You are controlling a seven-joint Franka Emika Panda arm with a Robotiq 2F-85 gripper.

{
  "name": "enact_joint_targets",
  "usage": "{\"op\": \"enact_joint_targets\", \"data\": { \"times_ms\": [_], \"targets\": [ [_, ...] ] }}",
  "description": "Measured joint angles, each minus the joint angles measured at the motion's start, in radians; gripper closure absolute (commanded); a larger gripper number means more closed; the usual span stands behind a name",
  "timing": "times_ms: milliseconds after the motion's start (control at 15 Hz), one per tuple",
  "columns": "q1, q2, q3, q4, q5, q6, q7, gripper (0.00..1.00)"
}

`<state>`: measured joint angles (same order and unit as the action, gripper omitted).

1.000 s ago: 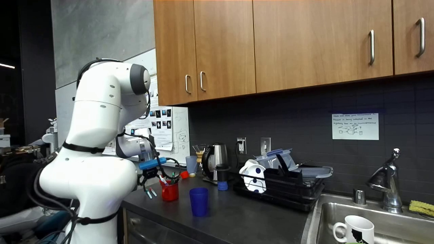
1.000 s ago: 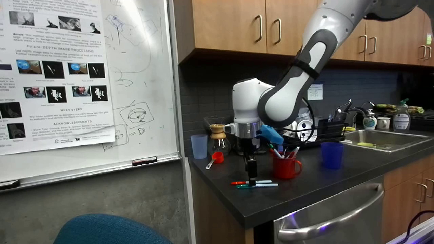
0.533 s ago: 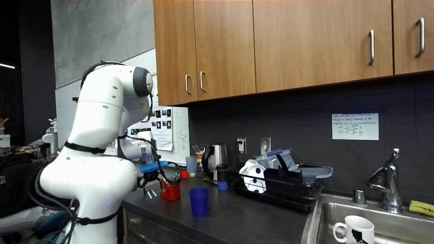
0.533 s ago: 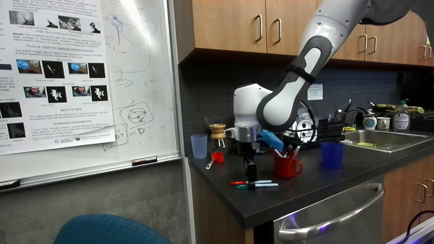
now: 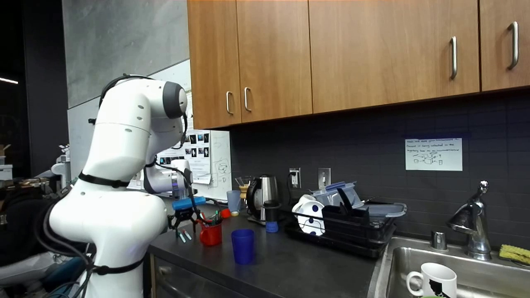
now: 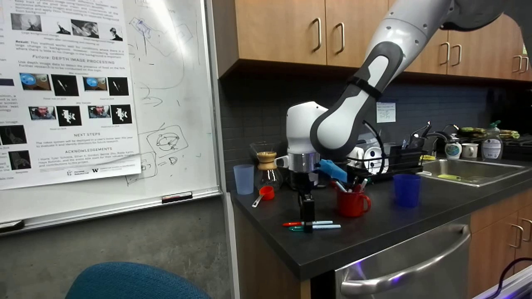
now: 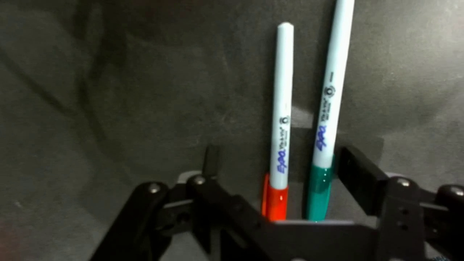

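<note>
Two white markers lie side by side on the dark counter. One has a red cap [image 7: 277,203] and the other a green cap [image 7: 319,195]; in an exterior view the green-capped marker [image 6: 328,226] lies in front of the red-capped one [image 6: 290,224]. My gripper [image 7: 279,159] is open and low over them, pointing down. In the wrist view both markers lie between its fingers; the right finger [image 7: 362,181] is close beside the green cap. The gripper also shows in an exterior view [image 6: 308,227]. It holds nothing. I cannot tell whether the fingertips touch the counter.
A red mug [image 6: 351,204] of pens stands close beside the gripper. A blue cup [image 6: 407,190], a red scoop [image 6: 267,192], a glass coffee maker [image 6: 269,178] and a pale blue cup [image 6: 244,179] stand around. A kettle [image 5: 270,194] and dish rack [image 5: 339,231] are farther along.
My gripper has lowered slightly over the markers, and its fingers are slightly closer together. The red mug has shifted slightly to the right in both exterior views. The markers lie where they were.
</note>
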<state>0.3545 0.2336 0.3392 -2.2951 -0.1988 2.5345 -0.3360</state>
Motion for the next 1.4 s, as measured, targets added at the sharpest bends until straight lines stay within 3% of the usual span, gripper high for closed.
{"op": "enact_joint_targets", "data": {
  "times_ms": [400, 467, 533, 1400],
  "targets": [
    [0.0, -0.015, 0.028, 0.005, 0.032, -0.04, -0.024, 0.95],
    [0.0, -0.016, 0.032, 0.005, 0.038, -0.043, -0.028, 0.98],
    [-0.001, -0.017, 0.033, 0.005, 0.042, -0.045, -0.031, 0.94],
    [-0.02, -0.024, 0.031, 0.013, 0.045, -0.035, -0.046, 0.94]
  ]
}}
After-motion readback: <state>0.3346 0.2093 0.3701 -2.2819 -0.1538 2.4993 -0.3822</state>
